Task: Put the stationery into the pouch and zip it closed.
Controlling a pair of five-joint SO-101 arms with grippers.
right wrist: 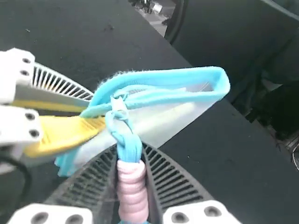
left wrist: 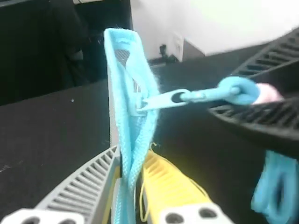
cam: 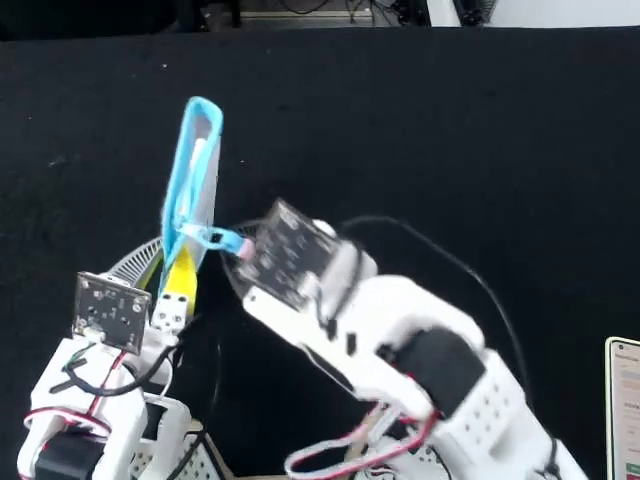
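Note:
A clear pouch [cam: 196, 170] with a light blue zip edge is held up off the black table. My left gripper [cam: 176, 270], with one grey and one yellow finger [left wrist: 168, 189], is shut on the pouch's [left wrist: 122, 107] near end. The zip slider [left wrist: 161, 100] carries a blue pull cord [left wrist: 233, 89] with a pink end piece [right wrist: 132, 186]. My right gripper [right wrist: 131, 184] is shut on that pull cord [right wrist: 122, 135], beside the pouch [right wrist: 177, 109]. Something pale and long lies inside the pouch; I cannot tell what it is.
Black table [cam: 450, 140] spreads around both arms with room at the back and right. A white card or device [cam: 624, 400] sits at the right edge. Cables trail from the right arm [cam: 400, 350].

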